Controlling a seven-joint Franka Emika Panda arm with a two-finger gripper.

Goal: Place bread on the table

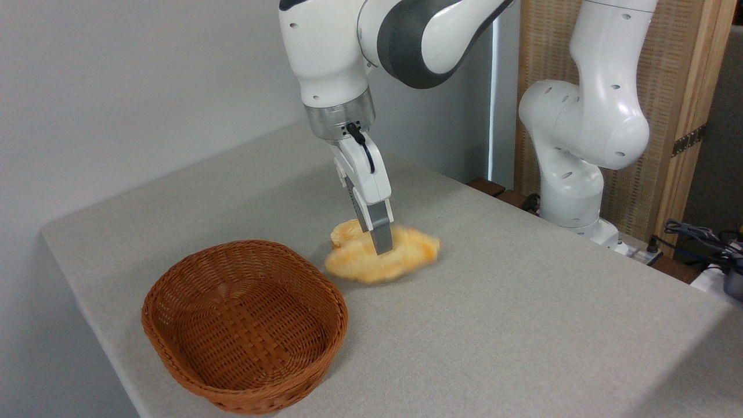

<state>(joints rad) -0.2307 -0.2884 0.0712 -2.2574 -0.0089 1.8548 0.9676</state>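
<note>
Pale yellow bread (371,264), blurred, is seen low over or on the grey-beige table (522,302), just right of the empty brown wicker basket (244,325); gripper (380,247) fingers are opening at its middle, arm coming down from above
</note>
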